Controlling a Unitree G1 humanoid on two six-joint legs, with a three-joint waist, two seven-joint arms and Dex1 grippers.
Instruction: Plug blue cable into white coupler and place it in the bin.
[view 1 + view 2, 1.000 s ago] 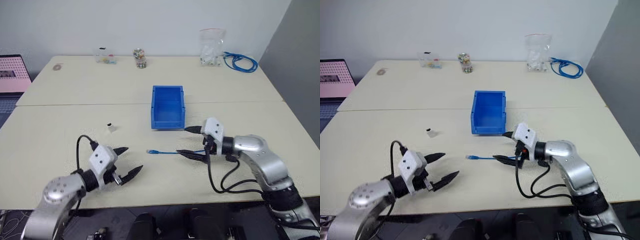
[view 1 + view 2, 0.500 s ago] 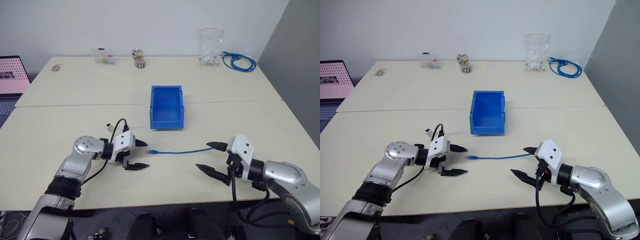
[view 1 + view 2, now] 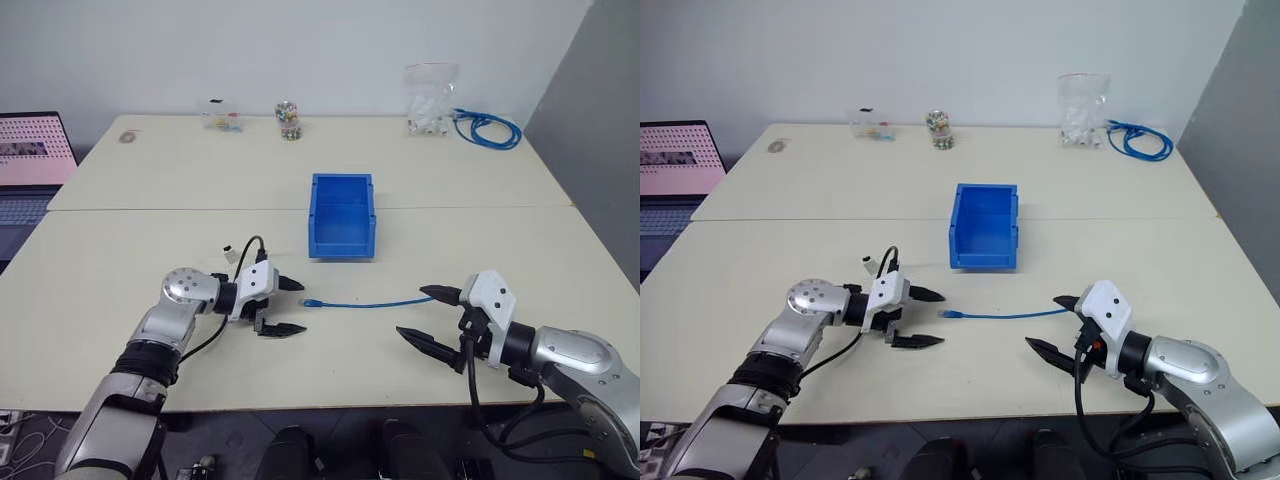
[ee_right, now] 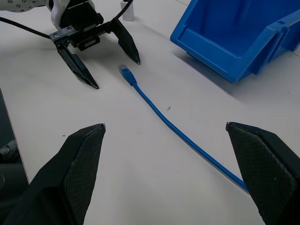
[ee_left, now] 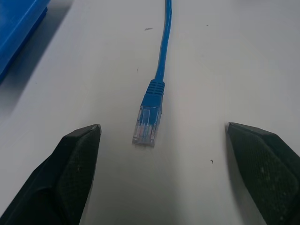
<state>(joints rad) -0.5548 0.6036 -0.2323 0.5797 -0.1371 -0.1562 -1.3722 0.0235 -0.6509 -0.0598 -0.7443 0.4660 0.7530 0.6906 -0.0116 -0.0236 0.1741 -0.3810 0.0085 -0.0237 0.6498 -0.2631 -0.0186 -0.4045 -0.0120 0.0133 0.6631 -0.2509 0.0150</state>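
Observation:
The blue cable (image 3: 365,304) lies straight on the table in front of the bin (image 3: 342,181), and its clear plug (image 5: 146,125) points at my left gripper. That left gripper (image 3: 304,307) is open, low over the table, with a finger on each side of the plug, not touching it. At the cable's other end my right gripper (image 3: 410,311) is open, with the cable end (image 4: 234,178) just off one fingertip. The white coupler (image 3: 229,248) stands behind my left wrist. The bin is empty.
Along the table's far edge stand a clear bag of white pieces (image 3: 428,100), a coiled bundle of blue cable (image 3: 487,128), a small jar (image 3: 290,120) and a clear box (image 3: 222,115). A laptop (image 3: 30,150) sits off the left side.
My left gripper swung from the front edge up to the cable's plug end and turned toward it. My right gripper drew back to the right, off the cable. The camera shifted slightly.

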